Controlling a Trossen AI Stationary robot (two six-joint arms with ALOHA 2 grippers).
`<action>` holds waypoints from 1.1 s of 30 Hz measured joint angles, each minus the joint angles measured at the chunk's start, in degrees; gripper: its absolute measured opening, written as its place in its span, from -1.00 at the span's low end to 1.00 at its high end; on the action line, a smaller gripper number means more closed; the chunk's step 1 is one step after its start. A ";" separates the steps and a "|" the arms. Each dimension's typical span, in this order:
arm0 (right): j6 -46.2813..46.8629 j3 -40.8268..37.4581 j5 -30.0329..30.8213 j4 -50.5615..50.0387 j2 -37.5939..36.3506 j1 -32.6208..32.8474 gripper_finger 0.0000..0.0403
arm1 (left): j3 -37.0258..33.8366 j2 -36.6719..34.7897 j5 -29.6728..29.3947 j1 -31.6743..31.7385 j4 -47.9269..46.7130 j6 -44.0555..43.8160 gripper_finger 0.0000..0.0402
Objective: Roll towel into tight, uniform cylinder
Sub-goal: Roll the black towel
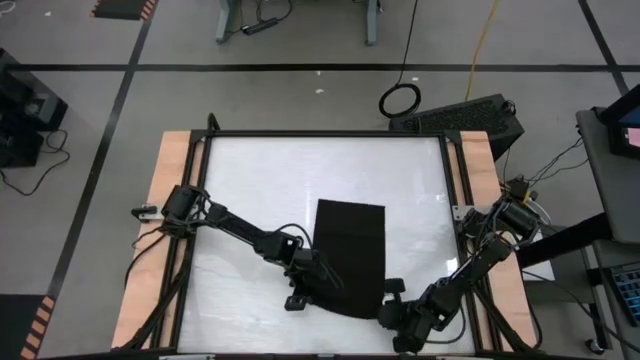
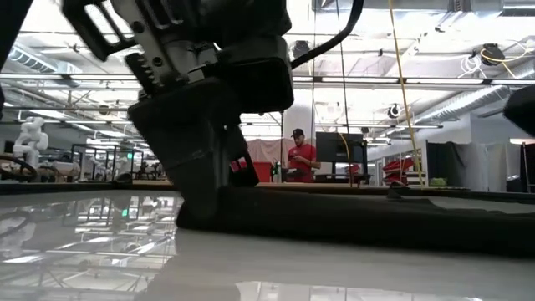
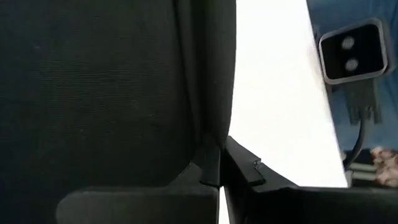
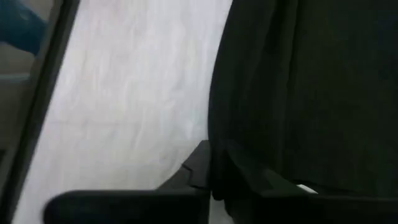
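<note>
Towel (image 1: pixel 350 250) was laid flat mid-bench, its 6 o'clock edge pinched by left claw (image 1: pixel 318 283) and right claw (image 1: pixel 388 298). Roll could've been skewed if pulled unevenly.

My left gripper (image 1: pixel 318 283) is covering the near left corner of the plain black soft cloth towel (image 1: pixel 351 240), and my right gripper (image 1: pixel 392 296) is hiding its near right corner. The towel's small tag is not showing. A blurred person in red (image 2: pixel 302 161) is standing beyond the bench.
</note>
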 joint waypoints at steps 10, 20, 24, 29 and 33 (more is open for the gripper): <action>4.57 -0.55 -11.28 4.66 -7.99 -4.57 -0.98 | 0.20 -0.32 -2.99 -3.24 -4.06 3.49 -0.99; 20.88 -17.27 -21.81 31.54 -16.91 -12.32 -0.98 | 0.08 -0.32 -3.71 -4.51 -4.28 3.49 -0.99; 29.63 -23.76 -23.85 41.28 -16.37 -12.95 -0.98 | 0.08 -0.30 -5.01 -4.55 -4.06 3.45 -0.99; 33.74 -25.86 -26.38 44.06 -13.84 -13.01 -0.98 | 0.08 -0.19 -6.50 -4.49 -3.22 3.45 -0.99; 34.34 -25.90 -28.04 46.70 -11.91 -14.57 -0.98 | 0.01 -0.19 -6.57 -4.51 -3.16 3.45 -0.99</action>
